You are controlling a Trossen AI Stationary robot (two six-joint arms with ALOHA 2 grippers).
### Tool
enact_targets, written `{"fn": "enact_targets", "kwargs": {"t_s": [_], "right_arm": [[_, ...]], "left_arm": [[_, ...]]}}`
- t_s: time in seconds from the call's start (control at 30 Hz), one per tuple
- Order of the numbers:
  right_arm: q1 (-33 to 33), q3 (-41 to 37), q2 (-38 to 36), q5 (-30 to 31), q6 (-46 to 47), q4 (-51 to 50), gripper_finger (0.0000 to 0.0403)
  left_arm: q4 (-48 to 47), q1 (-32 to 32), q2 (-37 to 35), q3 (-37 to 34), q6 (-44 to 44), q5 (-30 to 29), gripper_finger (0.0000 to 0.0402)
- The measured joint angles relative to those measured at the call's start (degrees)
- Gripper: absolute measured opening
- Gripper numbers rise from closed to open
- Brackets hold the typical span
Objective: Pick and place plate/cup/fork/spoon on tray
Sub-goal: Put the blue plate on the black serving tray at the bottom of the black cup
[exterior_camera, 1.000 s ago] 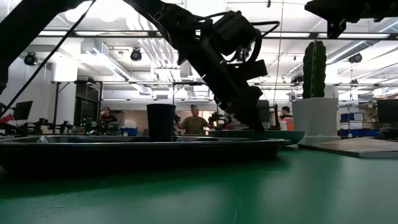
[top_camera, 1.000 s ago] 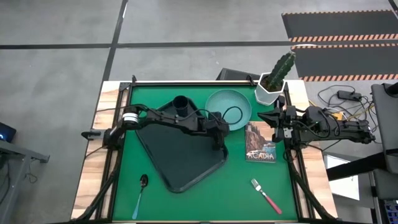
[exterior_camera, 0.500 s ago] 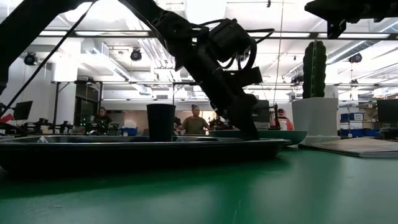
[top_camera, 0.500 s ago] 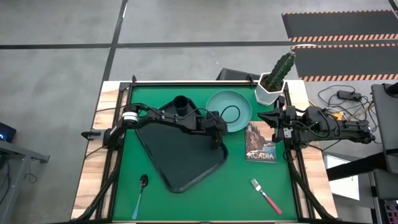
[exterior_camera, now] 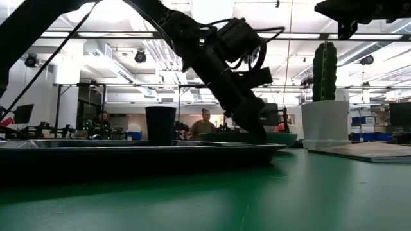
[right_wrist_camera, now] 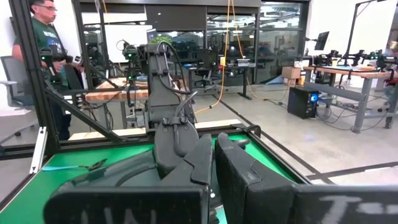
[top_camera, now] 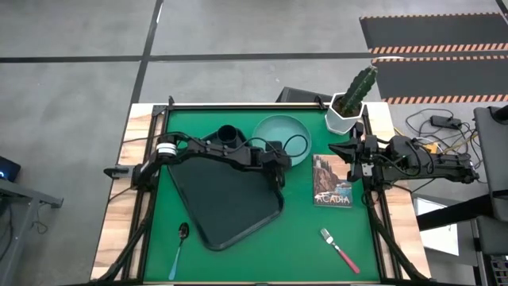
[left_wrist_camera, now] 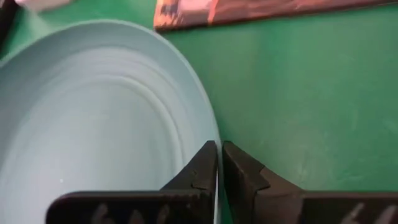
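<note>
1. Green mat covers the table, with a lab of benches and monitors behind it in the low view.
2. Left gripper: the fingers have snapped together on the plate's rim, pinching the thin edge between them, where a second ago they stood about a third open.
3. Plate has slid nearer the tray's far corner since then, and now seems to overlap the rim there; it looks like the start of a drag or lift onto the tray.
4. Tray has shifted with it, and the cup standing at its far end has moved along too.
5. My read: cup placed, plate now in hand, cutlery untouched.
6. Spoon lies on the mat near the front left; fork near the front right, both well apart from the tray.
7. Right gripper waits at the table's right edge, fingers pressed together, holding nothing.
8. Writing: the book beside the plate reads "ACADIA"; nearby stands the cactus pot.
</note>
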Motion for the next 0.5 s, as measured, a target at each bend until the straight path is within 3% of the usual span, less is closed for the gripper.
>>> {"fn": "enact_targets", "kwargs": {"t_s": [0.27,0.5], "right_arm": [[0.02,0.00,0.00,0.00,0.00,-0.04,0.0009],[0.02,0.00,-0.04,0.02,-0.09,-0.17,0.0009]], "left_arm": [[-0.11,-1.32,-1.09,2.19,1.70,0.08,0.0002],[-0.41,-4.57,-8.10,1.29,3.16,-1.15,0.0001]]}}
